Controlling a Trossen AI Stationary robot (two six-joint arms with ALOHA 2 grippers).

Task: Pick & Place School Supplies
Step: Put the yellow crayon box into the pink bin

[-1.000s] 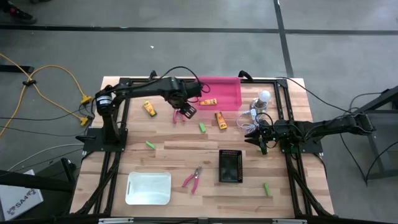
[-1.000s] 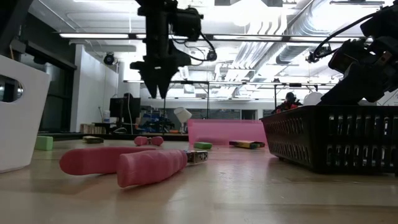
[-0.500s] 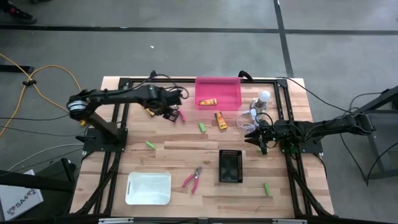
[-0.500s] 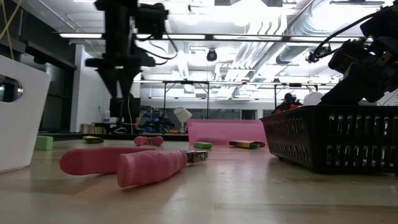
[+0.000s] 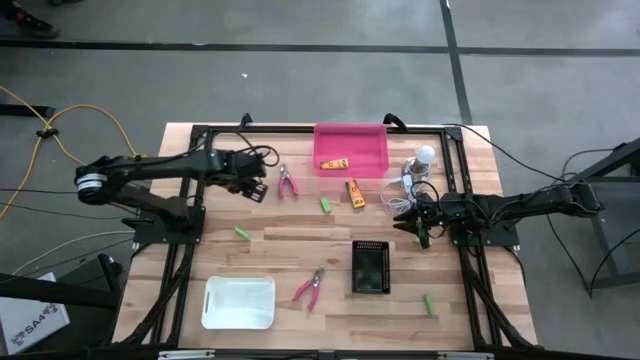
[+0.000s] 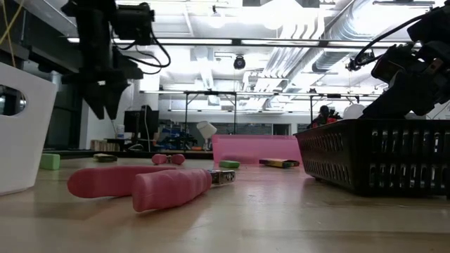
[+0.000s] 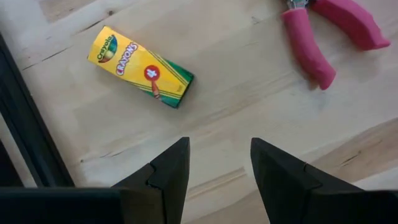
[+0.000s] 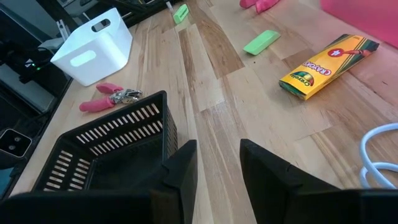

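Observation:
My left gripper (image 7: pixel 219 155) (image 5: pixel 254 190) hangs open and empty above the table's far left part; in the low view it (image 6: pixel 105 112) is well clear of the wood. Just ahead of its fingertips a yellow crayon box (image 7: pixel 140 67) lies flat, and pink-handled pliers (image 5: pixel 287 183) (image 7: pixel 329 31) lie to the right of that. My right gripper (image 5: pixel 418 228) (image 8: pixel 217 155) waits open at the right side, near a black basket (image 8: pixel 106 146). A second crayon box (image 5: pixel 353 192) and a green block (image 5: pixel 326 204) lie on the wood mid-table.
A pink bin (image 5: pixel 372 150) at the far edge holds a crayon box (image 5: pixel 335 163). The white bulb (image 5: pixel 425 155) with its cable stands right of it. A white bin (image 5: pixel 240 302), second pliers (image 5: pixel 309 287), the black basket (image 5: pixel 370 268) and green blocks (image 5: pixel 241 233) (image 5: pixel 428 302) lie nearer.
My left gripper has travelled toward the table's left edge, from over the pliers beside the pink bin to over the crayon box at the far left, sinking a little and rolling as it went. Its fingers have stayed open and empty. Nothing on the table has moved.

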